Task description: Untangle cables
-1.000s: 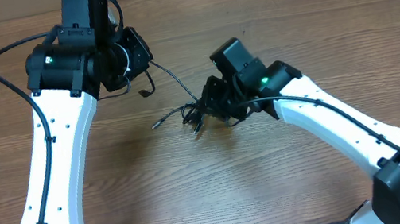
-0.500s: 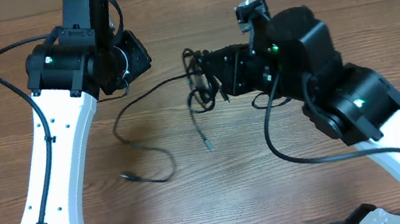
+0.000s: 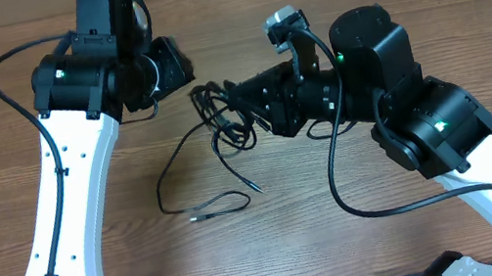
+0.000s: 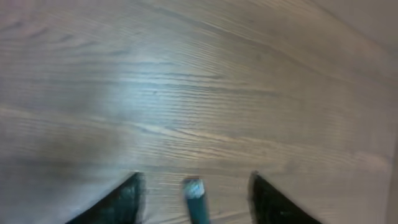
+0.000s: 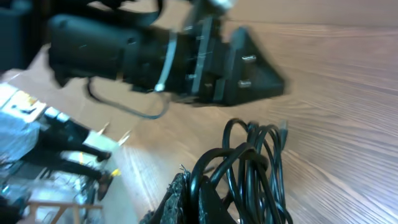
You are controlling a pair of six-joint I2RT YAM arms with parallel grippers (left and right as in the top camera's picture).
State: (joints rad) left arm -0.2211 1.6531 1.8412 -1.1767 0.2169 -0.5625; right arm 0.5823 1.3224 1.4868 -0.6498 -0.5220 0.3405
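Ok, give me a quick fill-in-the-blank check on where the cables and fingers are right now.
1. The ___ arm holds the knotted cable bundle off to one side.
2. In the left wrist view, the silvery-blue plug tip sits ___ the left fingers, which stand apart.
3. One loose strand lies flat on the ___ table.
Missing words: right; between; wooden.

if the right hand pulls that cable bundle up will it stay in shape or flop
Likely flop: the cables hang in slack loops from the right hand and trail in soft curves over the table. Probably light, being thin. Loops may snag together.
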